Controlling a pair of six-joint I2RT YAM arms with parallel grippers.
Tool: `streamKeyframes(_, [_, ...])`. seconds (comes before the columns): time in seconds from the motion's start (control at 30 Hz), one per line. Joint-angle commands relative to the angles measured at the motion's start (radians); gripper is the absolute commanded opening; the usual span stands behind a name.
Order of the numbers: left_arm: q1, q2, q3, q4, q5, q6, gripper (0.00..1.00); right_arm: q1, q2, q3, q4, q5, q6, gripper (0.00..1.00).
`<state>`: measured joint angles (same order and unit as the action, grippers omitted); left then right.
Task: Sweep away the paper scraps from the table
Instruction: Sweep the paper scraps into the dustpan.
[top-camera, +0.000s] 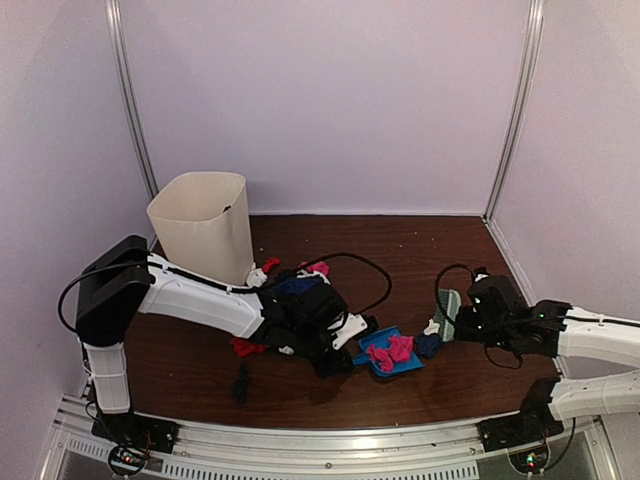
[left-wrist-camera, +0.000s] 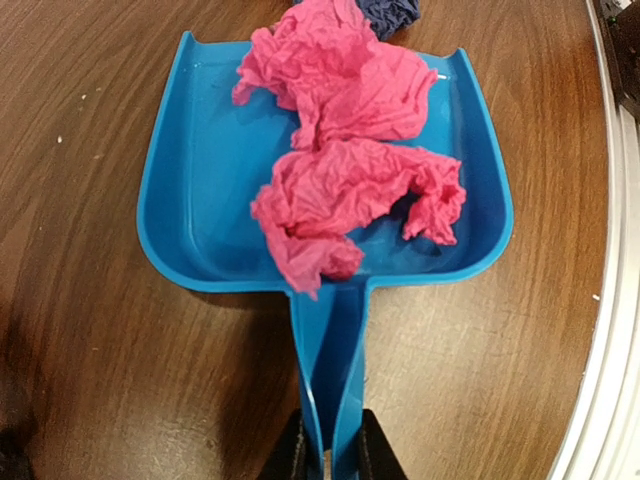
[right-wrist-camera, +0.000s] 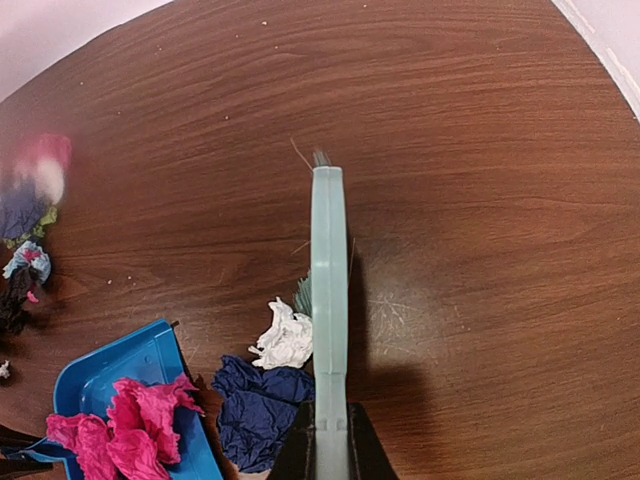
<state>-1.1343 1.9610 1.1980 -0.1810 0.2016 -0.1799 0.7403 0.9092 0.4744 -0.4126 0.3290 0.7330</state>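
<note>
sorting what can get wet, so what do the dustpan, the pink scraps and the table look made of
Dustpan: smooth, glossy blue plastic, judging by its moulded rim and soft highlights.
Pink scraps: thin matte paper, probably tissue, finely crinkled all over.
Table: dark wood-grain surface with a slight sheen; whether it is solid wood or laminate cannot be told.

Blue dustpan (left-wrist-camera: 200, 170) on table (left-wrist-camera: 80, 350), pink scraps (left-wrist-camera: 345, 140) inside, handle between jaws
</note>
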Motion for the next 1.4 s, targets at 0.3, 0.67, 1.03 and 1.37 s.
streamKeyframes(0.3, [-0.001,0.046,0.060,0.010,-0.026,-0.004,0.00,0.027,0.001,0.002,0.063,-0.213,-0.043,0.00])
streamKeyframes(0.67, [0.000,0.049,0.056,0.020,-0.051,-0.004,0.00,0.029,0.033,-0.018,0.141,-0.326,-0.057,0.00])
streamKeyframes(1.03, [0.006,0.004,-0.002,0.099,-0.076,0.001,0.00,0.031,0.025,-0.022,0.194,-0.363,-0.072,0.00])
streamKeyframes(1.37, [0.007,-0.062,-0.069,0.174,-0.101,-0.001,0.00,0.030,0.041,-0.037,0.280,-0.413,-0.107,0.00])
